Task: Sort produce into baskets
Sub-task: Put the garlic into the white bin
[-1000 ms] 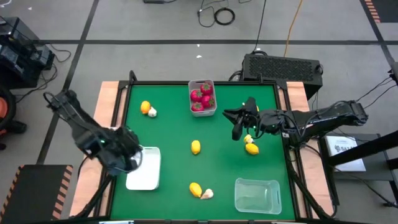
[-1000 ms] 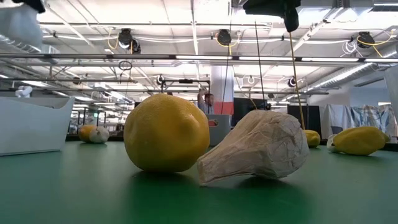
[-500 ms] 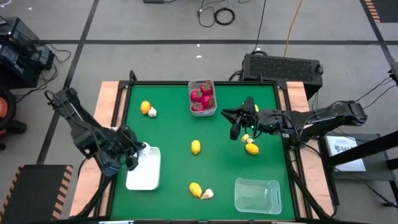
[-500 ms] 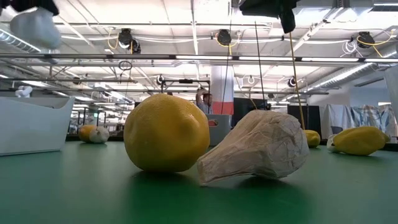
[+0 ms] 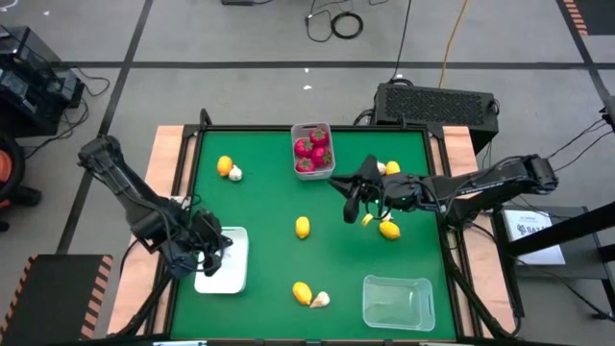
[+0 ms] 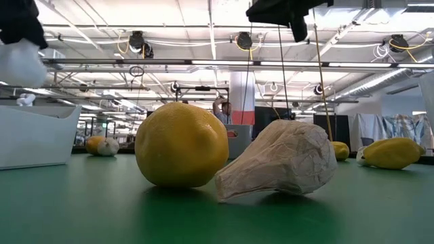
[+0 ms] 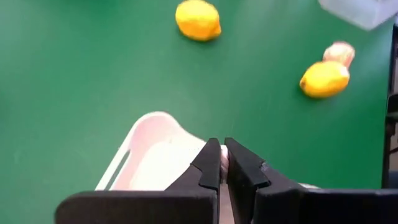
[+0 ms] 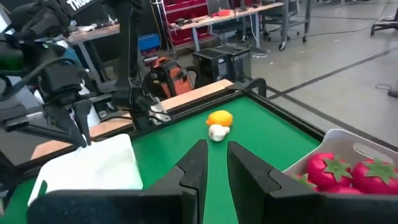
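My left gripper [image 5: 208, 252] is over the shallow white tray [image 5: 231, 277], shut on a whitish garlic bulb [image 6: 17, 61]. The tray also shows in the left wrist view [image 7: 155, 149]. My right gripper [image 5: 348, 197] hovers empty above the mat right of centre, its fingers a narrow gap apart [image 8: 217, 152]. The grey-white bin [image 5: 311, 127] at the far edge holds red pieces [image 5: 311, 152]. The clear tub [image 5: 397, 301] stands near right. Lemons [image 5: 302, 227] and garlic bulbs [image 5: 320, 300] lie loose on the mat. My left gripper pinches the garlic bulb [image 7: 222, 163] between its two fingers; only a pale sliver shows between them in the left wrist view. The bulb hangs under the gripper in the low view, lifted clear above the tray. Which part of the bulb the fingers are on is hidden by them.
A lemon and a garlic bulb lie together at far left [image 5: 229, 169], another pair near the front edge [image 5: 309, 295]. A lemon [image 5: 389, 229] lies under my right arm, and one more [image 5: 392, 168] beyond it. A raised rim borders the green mat [image 5: 269, 207].
My left gripper has gone down toward the white tray with the garlic bulb, which sits lower in the low view than before. My right gripper has gone toward the table's left edge, uncovering a lemon and a garlic bulb beyond the arm.
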Controlling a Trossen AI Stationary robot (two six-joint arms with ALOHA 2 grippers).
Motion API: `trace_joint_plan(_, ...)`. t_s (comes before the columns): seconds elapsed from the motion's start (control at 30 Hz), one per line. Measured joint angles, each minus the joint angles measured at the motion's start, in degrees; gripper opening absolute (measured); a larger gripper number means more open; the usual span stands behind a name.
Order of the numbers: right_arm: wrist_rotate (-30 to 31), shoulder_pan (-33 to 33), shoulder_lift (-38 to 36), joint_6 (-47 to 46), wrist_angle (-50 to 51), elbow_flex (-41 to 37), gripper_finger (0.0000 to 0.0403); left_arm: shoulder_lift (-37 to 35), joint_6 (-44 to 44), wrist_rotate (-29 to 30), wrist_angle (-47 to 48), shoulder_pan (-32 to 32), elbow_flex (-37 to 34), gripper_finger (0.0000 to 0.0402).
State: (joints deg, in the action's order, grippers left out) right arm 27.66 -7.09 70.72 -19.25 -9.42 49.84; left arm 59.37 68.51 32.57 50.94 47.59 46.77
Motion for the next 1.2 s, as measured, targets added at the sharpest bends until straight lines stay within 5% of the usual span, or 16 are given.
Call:
trace_joint_plan(0.73, -4.1, -0.1, 0.0, -2.4, 1.0, 0.0, 0.0052, 0.0, -1.6, 0.2, 1.1, -4.0, 0.2, 0.0136)
trace_joint_plan(1.0, -8.1, -0.1, 0.0, -5.8, 1.1, 0.0, 0.0052, -1.9, -12.2, 4.9, 2.5, -19.7, 3.6, 0.0137)
trace_joint_plan(1.2, -13.2, -0.2, 0.0, -10.3, 1.7, 0.0, 0.0052, -3.3, -20.0, -4.6, 1.5, -39.8, 3.7, 0.0138)
